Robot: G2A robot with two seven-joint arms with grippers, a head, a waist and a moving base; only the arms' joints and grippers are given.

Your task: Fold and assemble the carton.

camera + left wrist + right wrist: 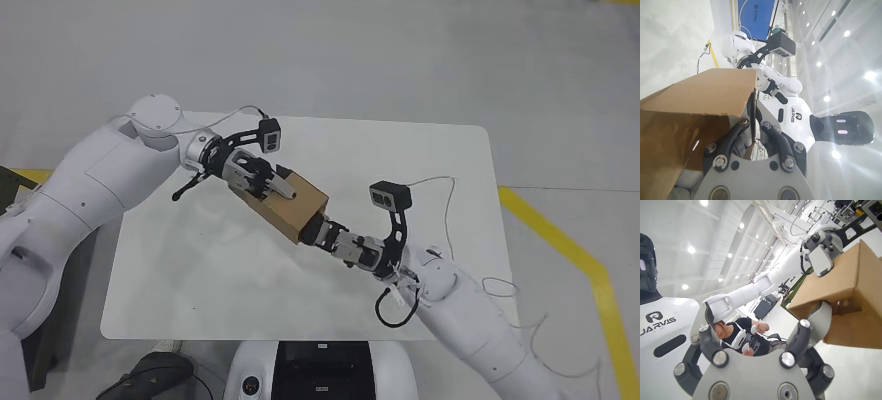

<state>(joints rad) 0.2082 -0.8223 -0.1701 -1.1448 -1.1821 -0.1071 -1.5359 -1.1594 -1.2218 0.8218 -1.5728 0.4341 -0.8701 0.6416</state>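
Note:
A brown carton (293, 207) hangs over the middle of the white table (430, 170), held between both arms. My left gripper (271, 184) is at its far-left end, shut on one cardboard wall; in the left wrist view that wall's raw edge (754, 113) runs between the fingers of the left gripper (754, 110). My right gripper (318, 232) meets the carton's near-right end. In the right wrist view the right gripper (762, 311) stands wide open, with one finger (822, 315) pressed under the folded end of the carton (857, 279) and the other finger (708, 313) free.
The table's bare top spreads to the right (440, 260) and near left (170, 280) of the carton. A yellow floor line (570, 250) runs beyond the table's right edge.

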